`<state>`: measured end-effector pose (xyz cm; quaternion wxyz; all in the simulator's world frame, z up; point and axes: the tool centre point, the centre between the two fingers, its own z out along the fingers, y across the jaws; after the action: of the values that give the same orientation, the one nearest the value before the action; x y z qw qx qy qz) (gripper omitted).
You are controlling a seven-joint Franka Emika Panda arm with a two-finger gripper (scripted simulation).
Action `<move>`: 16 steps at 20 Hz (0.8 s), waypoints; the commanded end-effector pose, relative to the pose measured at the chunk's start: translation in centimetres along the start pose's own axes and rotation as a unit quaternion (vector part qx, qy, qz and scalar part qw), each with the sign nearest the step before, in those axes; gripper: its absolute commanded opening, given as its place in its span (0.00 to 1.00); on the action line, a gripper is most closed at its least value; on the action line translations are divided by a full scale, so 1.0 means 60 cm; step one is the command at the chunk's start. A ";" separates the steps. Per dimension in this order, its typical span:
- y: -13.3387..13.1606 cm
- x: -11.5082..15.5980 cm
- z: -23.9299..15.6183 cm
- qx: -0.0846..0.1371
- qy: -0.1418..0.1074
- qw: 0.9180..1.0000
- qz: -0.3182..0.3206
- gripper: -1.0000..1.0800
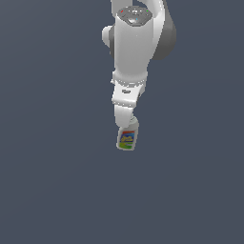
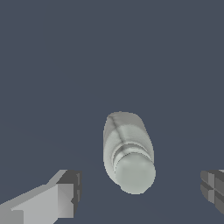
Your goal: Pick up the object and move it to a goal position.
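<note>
The object is a small white bottle [image 1: 127, 139] with a colourful label, standing on the dark grey floor just below the arm's hand. In the wrist view I look down on its round white cap [image 2: 134, 173] and white body. My gripper [image 1: 127, 126] is directly above the bottle and open. In the wrist view the gripper [image 2: 140, 192] has one finger [image 2: 65, 192] on each side of the cap, with a wide gap between each finger and the bottle. Nothing is held. The hand hides the bottle's top in the exterior view.
A plain dark grey floor [image 1: 57, 190] surrounds the bottle on all sides. The white arm [image 1: 133, 47] rises above the bottle toward the top of the exterior view. No goal marker shows.
</note>
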<state>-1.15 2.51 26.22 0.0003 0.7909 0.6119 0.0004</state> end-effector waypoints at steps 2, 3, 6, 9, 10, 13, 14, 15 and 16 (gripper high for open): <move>-0.001 0.000 0.029 0.000 0.000 1.000 -0.001 0.96; -0.001 0.000 0.035 0.000 0.000 1.000 -0.001 0.96; -0.001 0.000 0.049 0.000 0.000 1.000 -0.001 0.96; 0.001 0.000 0.053 0.000 0.000 1.000 -0.001 0.96; 0.001 0.000 0.053 0.000 0.000 1.000 -0.001 0.00; 0.001 0.000 0.053 0.000 0.000 1.000 -0.001 0.00; 0.001 0.000 0.053 0.000 0.000 1.000 -0.001 0.00; 0.001 0.000 0.053 0.000 0.000 1.000 -0.001 0.00; 0.001 0.000 0.053 0.000 0.000 1.000 -0.001 0.00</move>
<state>-1.08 2.53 23.17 0.0006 0.7900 0.6131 0.0010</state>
